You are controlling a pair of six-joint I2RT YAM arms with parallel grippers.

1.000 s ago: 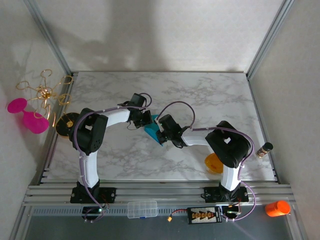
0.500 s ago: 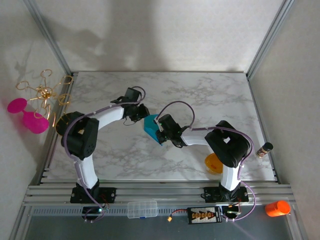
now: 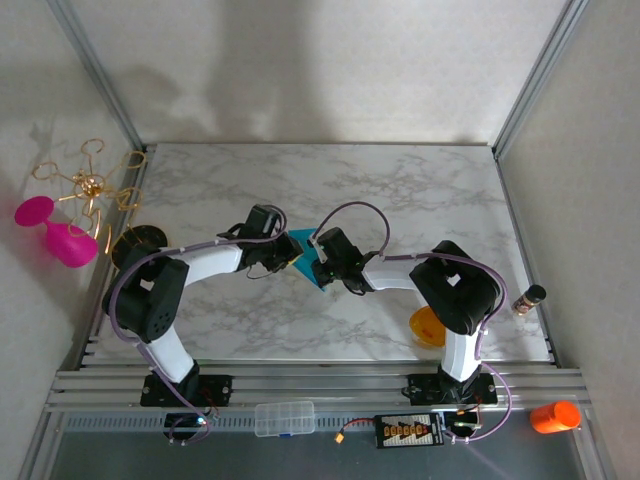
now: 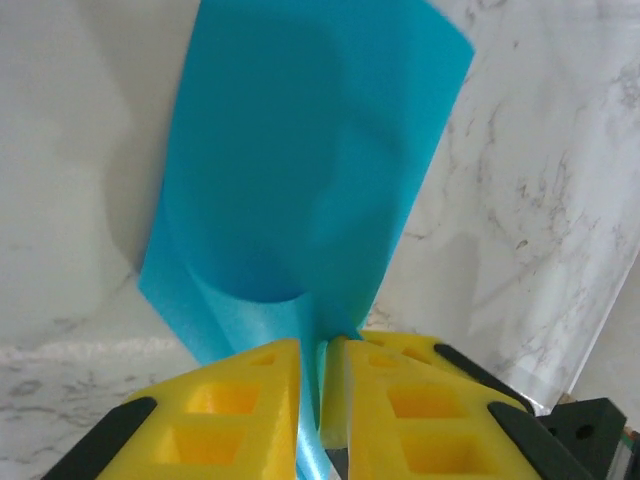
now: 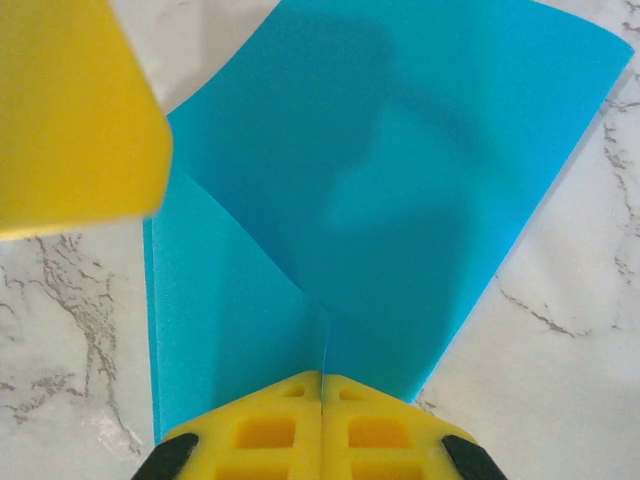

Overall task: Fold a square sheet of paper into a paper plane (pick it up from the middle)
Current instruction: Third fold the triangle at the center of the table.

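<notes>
We find the paper [image 4: 300,170] thin and limp; our left end effector [image 4: 322,348] is part open, and our right end effector [image 5: 322,380] clenches its folded edge.

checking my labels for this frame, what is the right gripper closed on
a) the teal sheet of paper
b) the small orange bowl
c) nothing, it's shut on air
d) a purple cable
a: in the right wrist view the right gripper has its fingers pressed together on a raised fold of the teal sheet of paper, which spreads out over the marble table.
</notes>
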